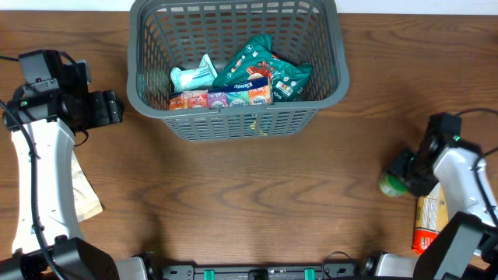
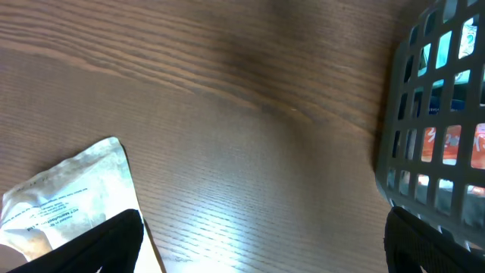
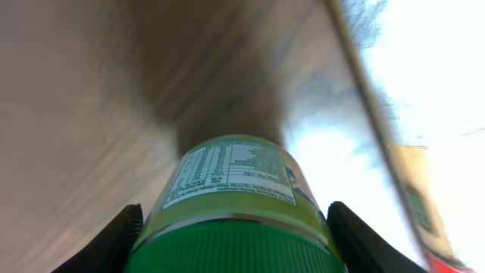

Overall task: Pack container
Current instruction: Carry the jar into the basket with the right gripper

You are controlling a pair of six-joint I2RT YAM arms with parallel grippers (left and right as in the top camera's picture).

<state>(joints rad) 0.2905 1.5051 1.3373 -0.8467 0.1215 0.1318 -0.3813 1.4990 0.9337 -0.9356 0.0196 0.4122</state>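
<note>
Container [image 1: 233,123]: far centre of the table [image 1: 233,202], open top, long axis left to right; packets [image 1: 233,82] lie along its near wall.
Right claw [image 3: 231,254]: well apart from the container, off its near right corner; fingers pressed to both sides of a green-capped bottle [image 3: 227,178], holding it.
Bearing: container lies leftward and farther out from the right claw.
Left claw [image 2: 265,262]: just beside the container's left wall; fingers wide apart, empty.
Nearer arm: left, though the bottle sits with the right.
Room: bare wood lies between; the container's rolled rim must be cleared; its far half looks free.
</note>
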